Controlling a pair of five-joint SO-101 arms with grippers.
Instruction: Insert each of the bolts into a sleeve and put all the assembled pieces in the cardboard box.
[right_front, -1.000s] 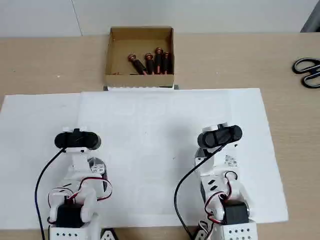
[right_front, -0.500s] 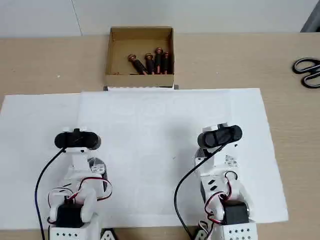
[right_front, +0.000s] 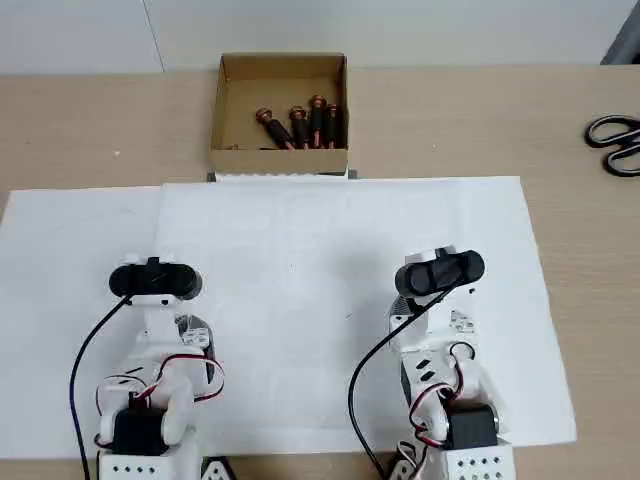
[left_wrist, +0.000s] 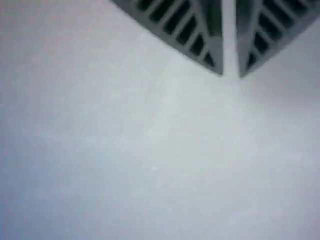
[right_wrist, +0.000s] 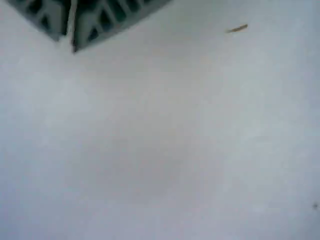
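Job looks done.
Four sleeved bolts (right_front: 300, 127) lie in the far box (right_front: 280, 159); left gripper (left_wrist: 230, 72) and right gripper (right_wrist: 71, 42) are pressed together, empty.

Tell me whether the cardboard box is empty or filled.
Not empty: four assembled pieces lie side by side inside the cardboard box, near its front wall.

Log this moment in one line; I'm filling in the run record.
cardboard box: four assembled pieces inside | left gripper: shut, empty, over white paper | right gripper: shut, empty, over paper
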